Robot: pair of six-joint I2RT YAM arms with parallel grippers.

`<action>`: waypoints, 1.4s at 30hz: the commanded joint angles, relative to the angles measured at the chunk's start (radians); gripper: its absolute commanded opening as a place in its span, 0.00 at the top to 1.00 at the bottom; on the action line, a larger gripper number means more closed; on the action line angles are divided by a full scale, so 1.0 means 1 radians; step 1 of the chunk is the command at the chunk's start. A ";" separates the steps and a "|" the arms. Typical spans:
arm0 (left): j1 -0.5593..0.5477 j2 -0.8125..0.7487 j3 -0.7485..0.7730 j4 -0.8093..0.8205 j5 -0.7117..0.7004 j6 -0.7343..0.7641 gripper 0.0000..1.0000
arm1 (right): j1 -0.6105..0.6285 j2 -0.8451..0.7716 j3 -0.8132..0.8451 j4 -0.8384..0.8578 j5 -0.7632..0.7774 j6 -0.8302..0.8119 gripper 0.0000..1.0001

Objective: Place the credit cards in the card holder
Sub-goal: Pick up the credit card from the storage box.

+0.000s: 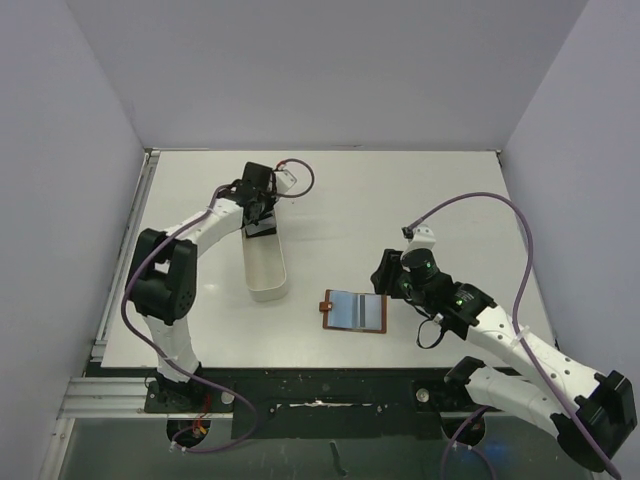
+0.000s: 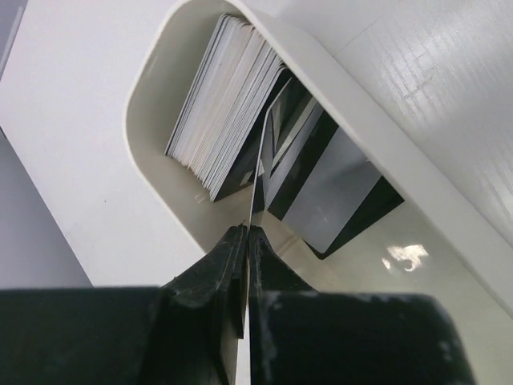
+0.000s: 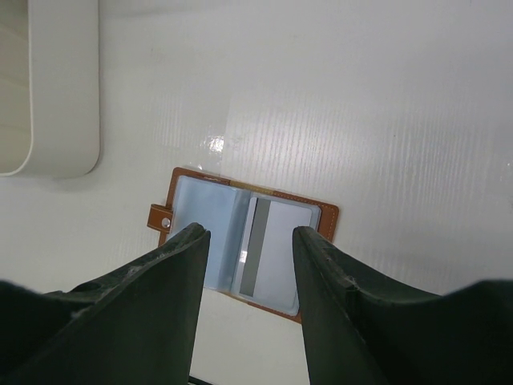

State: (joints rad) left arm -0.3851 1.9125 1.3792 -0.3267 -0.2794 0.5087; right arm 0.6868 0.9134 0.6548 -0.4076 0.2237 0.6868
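Left pincer is pressed together on the edge of one card, down in the far end of the white tray. The other credit cards stand stacked just beside it. Card holder lies open on the tabletop, right of the tray's near end, long axis left-right. Right pincer hangs spread just beyond its far right corner, holding nothing. Right arm is far nearer; the left's card needs to travel rightward and toward the near edge.
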 commanded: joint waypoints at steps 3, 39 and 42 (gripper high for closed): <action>0.001 -0.129 0.051 -0.060 -0.014 -0.138 1.00 | -0.005 -0.062 0.044 0.030 0.012 -0.015 0.53; -0.126 -0.901 -0.795 0.705 1.022 -1.496 1.00 | 0.005 -0.030 -0.093 0.701 -0.411 0.304 0.49; -0.177 -0.878 -0.856 0.844 1.048 -1.593 1.00 | 0.006 0.004 -0.084 0.731 -0.423 0.311 0.50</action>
State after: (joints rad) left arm -0.5106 1.0389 0.5694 0.2253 0.6750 -0.8871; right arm 0.6880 0.8909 0.5636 0.1669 -0.1585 0.9676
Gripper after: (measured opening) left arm 0.004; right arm 0.507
